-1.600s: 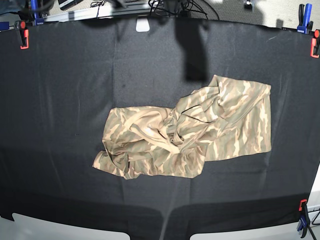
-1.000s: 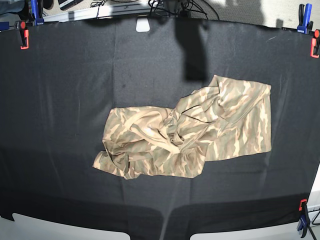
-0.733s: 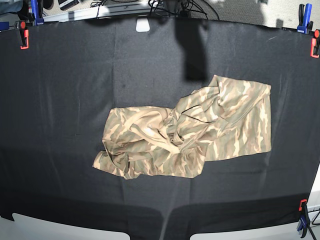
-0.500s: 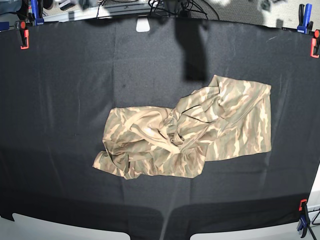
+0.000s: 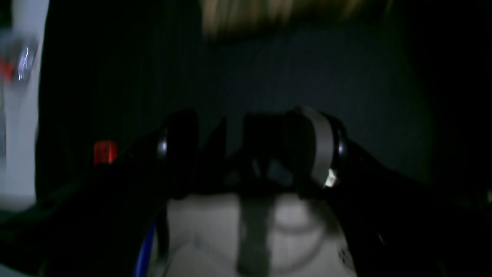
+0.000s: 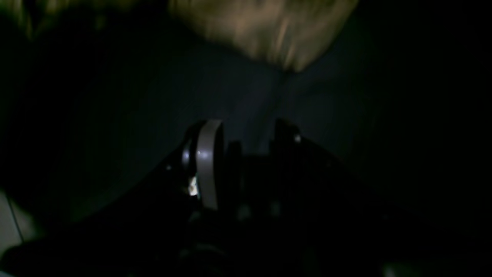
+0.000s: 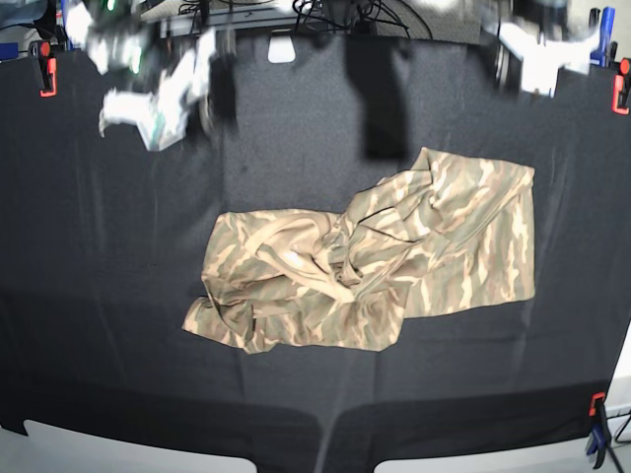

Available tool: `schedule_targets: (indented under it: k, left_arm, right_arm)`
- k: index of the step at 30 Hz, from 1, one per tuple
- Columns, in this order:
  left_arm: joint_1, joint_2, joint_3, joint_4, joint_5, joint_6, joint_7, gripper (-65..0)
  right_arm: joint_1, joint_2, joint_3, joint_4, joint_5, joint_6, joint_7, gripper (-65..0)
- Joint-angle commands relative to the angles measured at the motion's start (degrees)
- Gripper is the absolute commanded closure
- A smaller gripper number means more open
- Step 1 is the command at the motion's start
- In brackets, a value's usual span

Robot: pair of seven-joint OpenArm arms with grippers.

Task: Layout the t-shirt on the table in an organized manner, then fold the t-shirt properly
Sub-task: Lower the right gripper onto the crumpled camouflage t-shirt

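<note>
The t-shirt [image 7: 370,256] lay crumpled near the middle of the black-draped surface [image 7: 118,256], and nobody had a hold of it. Its flatter half spread toward the right of the base view, while the left half was bunched into folds and ridges, with a twisted knot of cloth where the two halves met.

Up at the far edge, both arms were in frame and badly blurred. The right arm [image 7: 163,84] was a white smear at the upper left of the base view, the left arm [image 7: 527,44] another at the upper right. Both hung well apart from the shirt.

From the left wrist camera, the left claw [image 5: 250,146] showed dark fingers standing apart with bare black cloth between them and nothing gripped; a blurred strip of the camouflage shirt sat at the top edge of that view. From the right wrist camera, the right claw [image 6: 244,154] was spread too, more narrowly, and empty, with a tan fold of the shirt ahead of it and well clear of the tips.

Red and blue clamps [image 7: 45,67] pinned the cloth at the corners.
</note>
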Motion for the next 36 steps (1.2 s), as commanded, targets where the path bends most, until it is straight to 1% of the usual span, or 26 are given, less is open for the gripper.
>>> schedule_targets:
  k: [1,2,5,10,13,19,23,26,28,30,33,36]
  left_arm:
    - [-1.84,-0.31,-0.11,0.85,0.33,-0.55,-1.36,-36.1]
    - [-4.15,-0.28,-0.11,0.68,0.39,-1.66,-1.36,-36.1]
    - [-10.69,-0.28,-0.11,-0.24,0.39,-1.70,-2.25,-36.1]
    - [-19.10,-0.28,-0.11,-4.13,0.37,-1.73,-2.12,-36.1]
    - [-21.44,-0.28,-0.11,-8.07,0.35,-1.73,-1.88,-36.1]
    - [-21.94,-0.31,-0.11,-16.98,0.37,-1.73,-1.99,-36.1]
    - [-21.94,-0.31,-0.11,-21.22,0.37,-1.73,-2.23,-36.1]
    - [-21.94,-0.31,-0.11,-22.84,0.37,-1.70,-3.89,-36.1]
    - [-21.97,-0.31,-0.11,-23.06,0.37,-1.70,-4.76,-36.1]
    - [-22.01,-0.28,-0.11,-23.06,0.37,-1.70,-5.07,-36.1]
    - [-22.08,-0.31,-0.11,-23.06,0.37,-1.70,-5.01,-36.1]
    - [-22.08,-0.28,-0.11,-23.06,0.37,-1.70,-5.01,-36.1]
  right_arm:
    - [1.55,-0.63,0.13,1.09,1.33,0.09,0.79,-21.6]
    - [3.30,-1.86,0.13,1.09,2.23,0.09,-0.15,-21.6]
    - [7.80,-6.23,0.11,0.57,2.71,0.11,-2.43,-21.6]
    - [14.43,-14.58,-0.11,-3.76,2.67,0.15,-2.54,-21.6]
    - [18.60,-17.99,-1.97,-8.63,2.47,0.24,-2.56,-21.6]
    - [27.34,-22.12,-10.21,-20.24,2.03,0.24,-3.69,-21.6]
    - [30.71,-25.22,-14.01,-22.38,-0.81,0.20,-3.65,-21.6]
    - [32.22,-28.02,-14.88,-22.38,-1.60,0.20,-3.72,-21.6]
    - [32.50,-29.94,-14.69,-22.40,-3.65,0.15,-4.07,-21.6]
    - [32.46,-31.19,-14.67,-22.43,-5.46,0.13,-4.24,-21.6]
    - [32.46,-32.06,-14.71,-22.45,-5.22,0.11,-6.23,-21.6]
    - [32.48,-32.65,-14.71,-22.45,-4.81,0.15,-6.36,-21.6]
